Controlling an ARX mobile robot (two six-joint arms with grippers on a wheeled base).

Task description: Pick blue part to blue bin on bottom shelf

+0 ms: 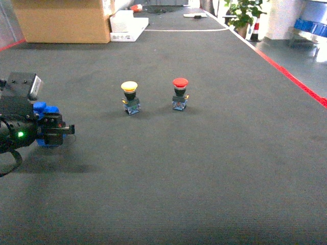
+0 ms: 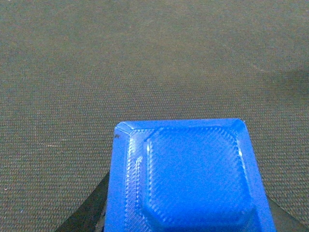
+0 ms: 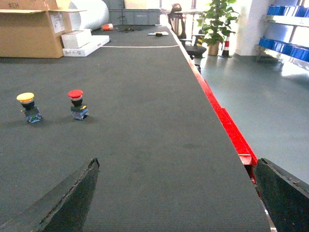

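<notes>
I read the left hand [image 1: 65,130] as clenched on the blue square plastic part [image 2: 188,176], right hand [image 3: 176,198] released, farther off.

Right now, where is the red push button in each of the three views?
Head: red push button stands right of centre, beside the yellow push button.
Left wrist: not in view; only the blue part and mat.
Right wrist: at left, right of the yellow one.
Shared landmark: the yellow button.
</notes>
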